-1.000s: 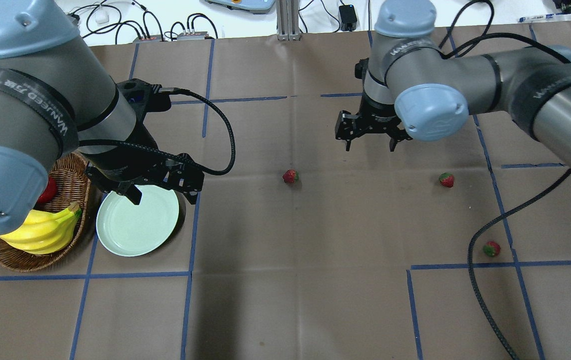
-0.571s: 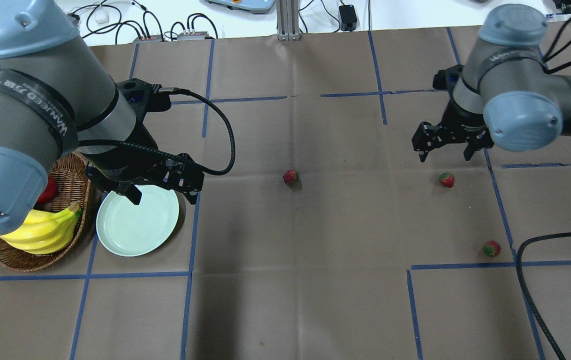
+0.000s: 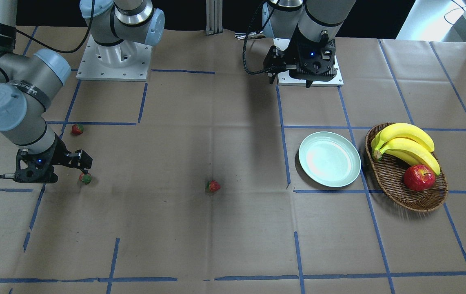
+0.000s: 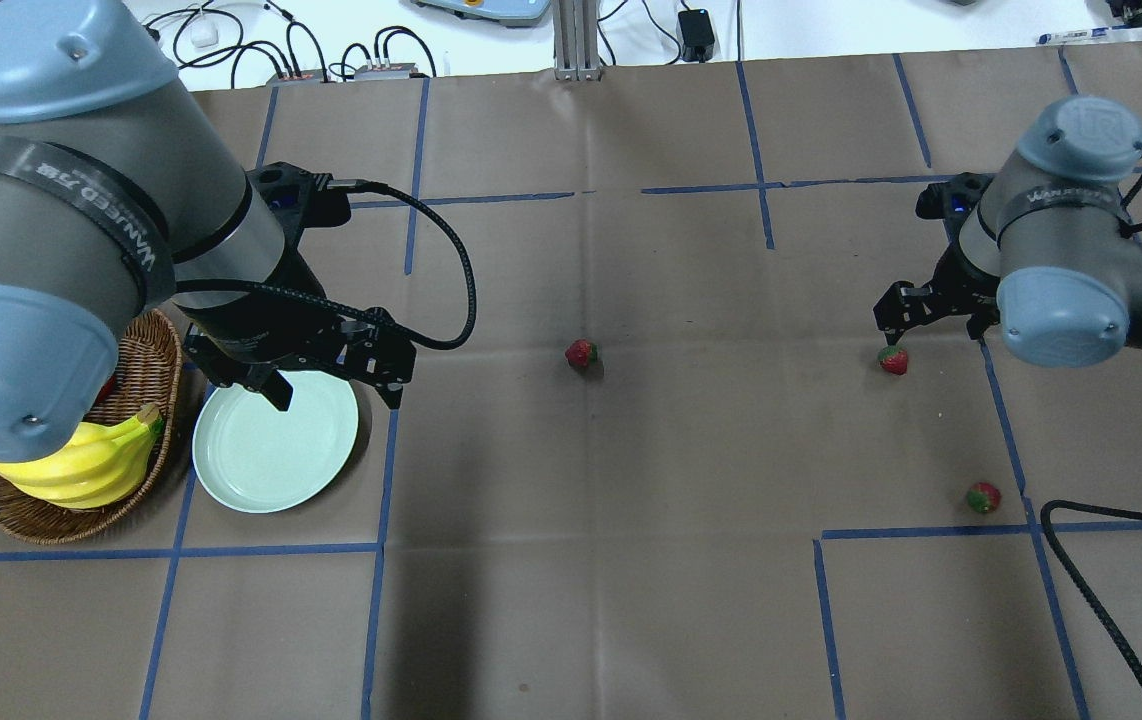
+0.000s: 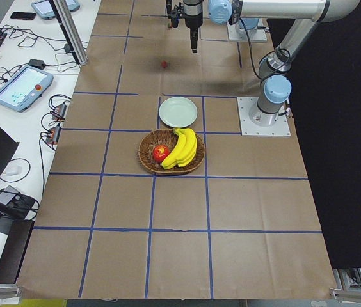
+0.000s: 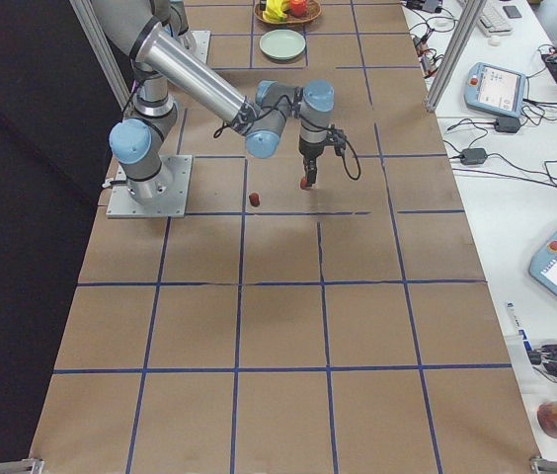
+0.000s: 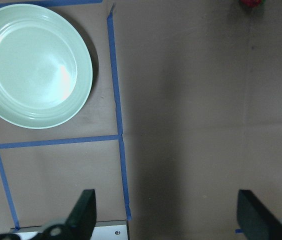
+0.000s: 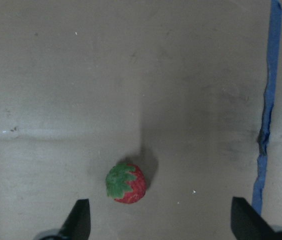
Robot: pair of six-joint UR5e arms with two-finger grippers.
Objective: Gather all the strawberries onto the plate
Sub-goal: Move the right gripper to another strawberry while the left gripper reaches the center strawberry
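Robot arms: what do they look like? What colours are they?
Both the left arm and right arm are grey tubes with pale blue joint caps and black lettered bands. The left gripper and right gripper are black, two-fingered, with black cables.

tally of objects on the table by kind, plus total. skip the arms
Strawberries: 3
Plate: 1
Basket: 1
Banana bunch: 1
Apple: 1
Total: 7
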